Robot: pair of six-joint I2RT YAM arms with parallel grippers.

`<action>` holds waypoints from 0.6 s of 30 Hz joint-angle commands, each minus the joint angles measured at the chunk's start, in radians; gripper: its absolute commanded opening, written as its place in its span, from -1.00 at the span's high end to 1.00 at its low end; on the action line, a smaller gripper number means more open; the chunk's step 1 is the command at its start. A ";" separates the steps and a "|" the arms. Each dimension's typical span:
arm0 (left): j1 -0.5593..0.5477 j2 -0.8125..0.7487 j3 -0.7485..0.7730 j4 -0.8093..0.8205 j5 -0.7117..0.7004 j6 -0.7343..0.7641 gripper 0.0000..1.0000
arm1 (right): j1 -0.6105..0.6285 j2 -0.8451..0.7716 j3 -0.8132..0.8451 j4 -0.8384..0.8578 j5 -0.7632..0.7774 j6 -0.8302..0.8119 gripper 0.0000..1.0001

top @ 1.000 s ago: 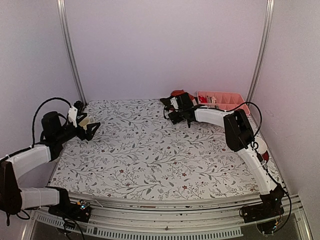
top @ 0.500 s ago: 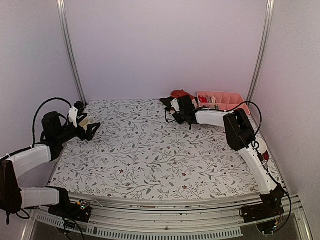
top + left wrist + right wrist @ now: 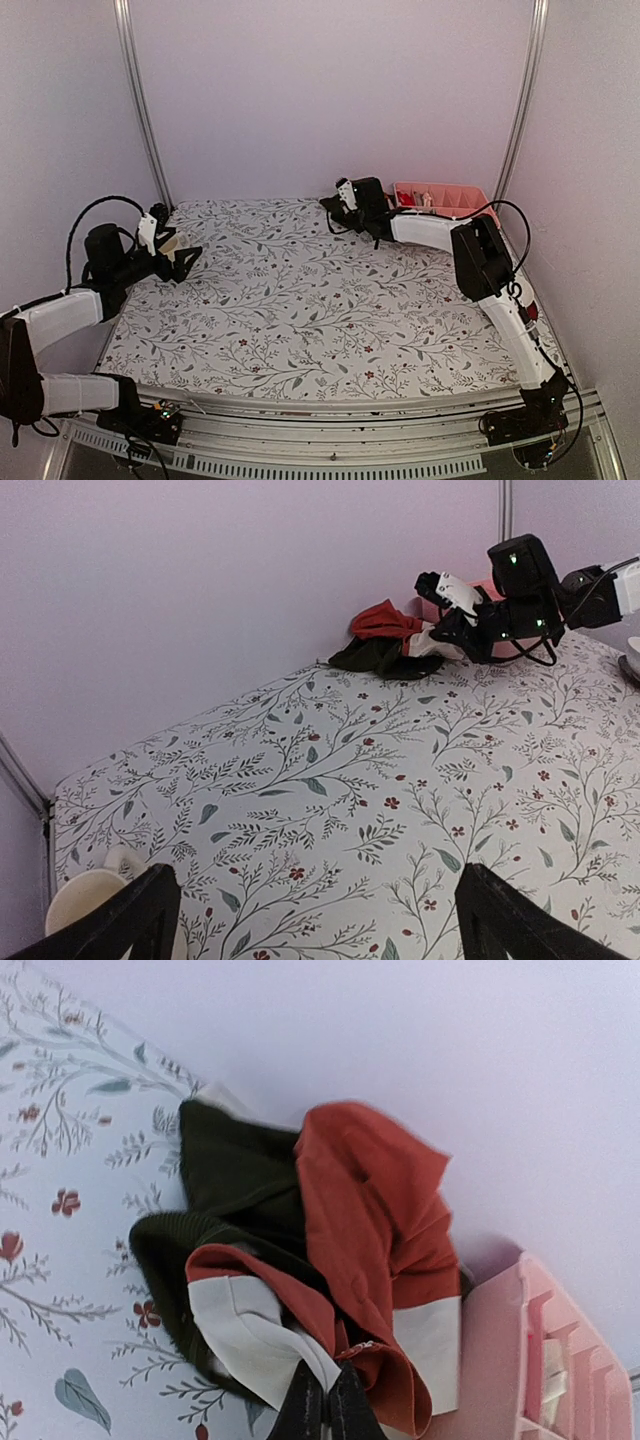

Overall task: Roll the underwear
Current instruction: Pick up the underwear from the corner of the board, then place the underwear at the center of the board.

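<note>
The underwear lies in a heap at the table's back edge beside the tray: a rust-red piece (image 3: 370,1200) with a whitish band (image 3: 240,1330), over a dark olive-black piece (image 3: 230,1170). From the left wrist view the red piece (image 3: 385,620) tops the dark one (image 3: 370,658). My right gripper (image 3: 325,1405) is shut, its fingertips pinching the edge of the red piece and its whitish band. In the top view the right gripper (image 3: 348,212) covers most of the heap. My left gripper (image 3: 190,258) hangs open over the left side of the table, nothing between its fingers (image 3: 150,900).
A pink divided tray (image 3: 445,198) stands at the back right, right against the heap (image 3: 560,1360). The floral tablecloth (image 3: 300,300) covers the table. Walls close in behind and on both sides.
My right gripper rose a little and went from open to shut on the cloth. The left arm has not moved.
</note>
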 commanded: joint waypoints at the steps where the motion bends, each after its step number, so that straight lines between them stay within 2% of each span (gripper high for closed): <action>1: -0.007 -0.005 -0.006 0.010 0.012 0.010 -0.97 | 0.047 -0.168 0.022 0.212 0.129 -0.038 0.99; 7: -0.007 -0.005 -0.006 0.010 0.016 0.008 -0.97 | 0.101 -0.234 0.028 0.370 0.237 -0.102 0.99; 13: -0.006 -0.009 -0.007 0.007 0.016 0.010 -0.97 | 0.118 -0.229 0.056 0.416 0.312 -0.164 0.99; 15: -0.007 -0.008 -0.006 0.008 0.018 0.014 -0.97 | 0.138 -0.301 -0.005 0.425 0.260 -0.162 0.99; 18: -0.007 -0.004 -0.007 0.004 0.032 0.029 -0.97 | 0.197 -0.396 -0.088 0.350 0.076 -0.149 0.99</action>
